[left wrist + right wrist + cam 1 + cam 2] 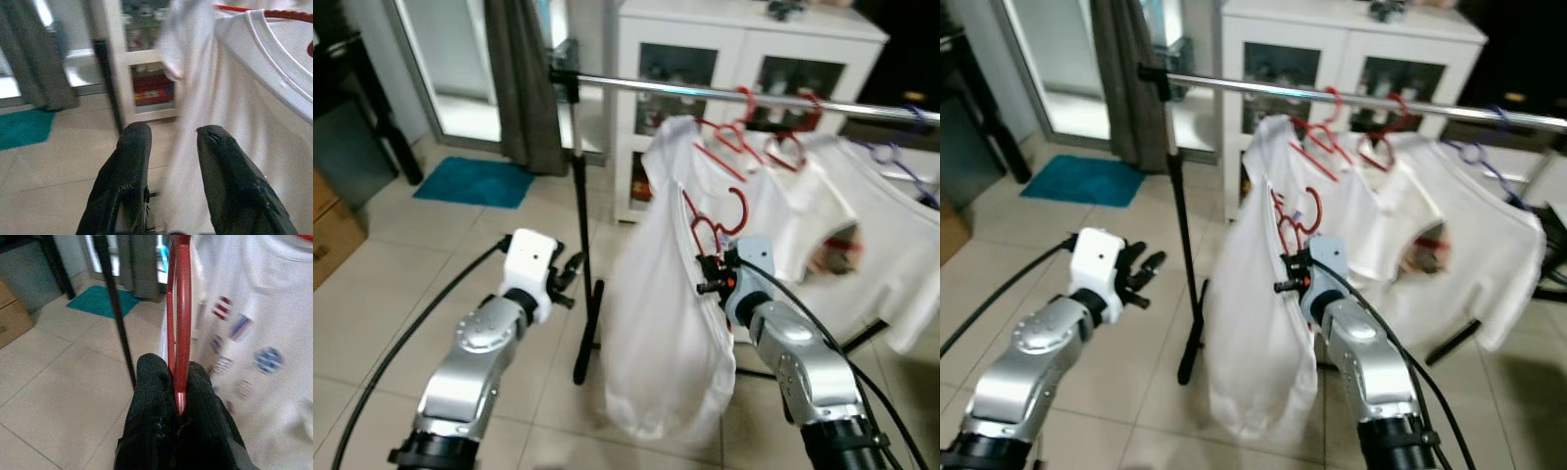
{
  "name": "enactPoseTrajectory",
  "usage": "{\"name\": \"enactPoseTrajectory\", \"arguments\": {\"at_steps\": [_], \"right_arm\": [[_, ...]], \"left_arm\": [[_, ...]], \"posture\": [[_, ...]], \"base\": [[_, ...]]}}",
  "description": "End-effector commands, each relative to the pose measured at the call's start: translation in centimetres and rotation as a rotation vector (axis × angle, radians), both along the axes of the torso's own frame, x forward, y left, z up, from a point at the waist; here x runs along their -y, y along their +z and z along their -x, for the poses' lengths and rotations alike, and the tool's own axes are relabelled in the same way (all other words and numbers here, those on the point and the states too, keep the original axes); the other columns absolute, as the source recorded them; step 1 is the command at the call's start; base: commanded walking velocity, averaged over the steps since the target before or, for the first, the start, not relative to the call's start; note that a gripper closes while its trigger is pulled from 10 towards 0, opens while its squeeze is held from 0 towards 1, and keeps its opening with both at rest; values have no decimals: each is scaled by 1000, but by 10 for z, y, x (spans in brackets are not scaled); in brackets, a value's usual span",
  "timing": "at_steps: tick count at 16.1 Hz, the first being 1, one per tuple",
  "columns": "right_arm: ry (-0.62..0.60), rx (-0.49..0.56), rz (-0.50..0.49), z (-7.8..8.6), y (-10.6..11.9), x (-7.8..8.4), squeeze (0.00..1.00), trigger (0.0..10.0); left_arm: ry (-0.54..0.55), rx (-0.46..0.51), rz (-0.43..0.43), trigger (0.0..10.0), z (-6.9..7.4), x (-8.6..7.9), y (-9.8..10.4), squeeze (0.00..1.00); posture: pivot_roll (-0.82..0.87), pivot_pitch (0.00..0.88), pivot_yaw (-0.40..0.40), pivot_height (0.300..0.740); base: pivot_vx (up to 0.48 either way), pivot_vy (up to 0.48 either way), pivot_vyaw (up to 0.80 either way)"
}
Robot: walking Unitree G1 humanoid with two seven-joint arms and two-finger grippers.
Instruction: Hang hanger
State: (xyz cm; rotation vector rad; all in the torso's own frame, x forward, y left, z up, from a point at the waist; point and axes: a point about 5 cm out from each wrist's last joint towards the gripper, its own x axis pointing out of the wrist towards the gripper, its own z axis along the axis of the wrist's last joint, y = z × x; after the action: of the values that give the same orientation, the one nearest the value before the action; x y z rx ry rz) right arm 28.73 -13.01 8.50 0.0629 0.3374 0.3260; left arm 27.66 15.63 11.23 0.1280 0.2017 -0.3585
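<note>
From the head cameras, the right gripper is raised below the silver clothes rail, its fingers clamped on a red hanger that carries a white shirt. The hanger's hook sits under the rail, apart from it. Along the rail to the right, more red hangers already hang with white shirts, while the rail's left stretch beside the black upright post is bare. The left gripper is held out low to the left of the post, over open tiled floor, near a teal mat.

In the left wrist view, the left gripper's fingers stand apart with a clear gap between them, gripping nothing; the shirt's collar edge lies just beyond them.

In the right wrist view, the right fingers pinch the hanger's red bar, the shirt pressing close on one side, the post and bare tiles on the other.
</note>
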Motion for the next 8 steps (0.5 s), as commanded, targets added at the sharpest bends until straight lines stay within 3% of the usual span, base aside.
{"name": "enactPoseTrajectory", "arguments": {"at_steps": [1,6,8], "right_arm": [[28,47,-10,-4,11,-8,0,10000],[56,69,3,-6,16,-12,0,10000],[134,97,37,-6,24,-20,0,10000]], "left_arm": [[17,15,-12,10000,-1,-7,4,0],[14,27,-29,10000,-1,-10,7,0],[6,31,-49,10000,-1,-12,9,0]], "posture": [[6,0,-35,740],[15,0,-34,740],[18,0,-31,740]], "base": [[375,0,0],[373,0,0],[375,0,0]]}}
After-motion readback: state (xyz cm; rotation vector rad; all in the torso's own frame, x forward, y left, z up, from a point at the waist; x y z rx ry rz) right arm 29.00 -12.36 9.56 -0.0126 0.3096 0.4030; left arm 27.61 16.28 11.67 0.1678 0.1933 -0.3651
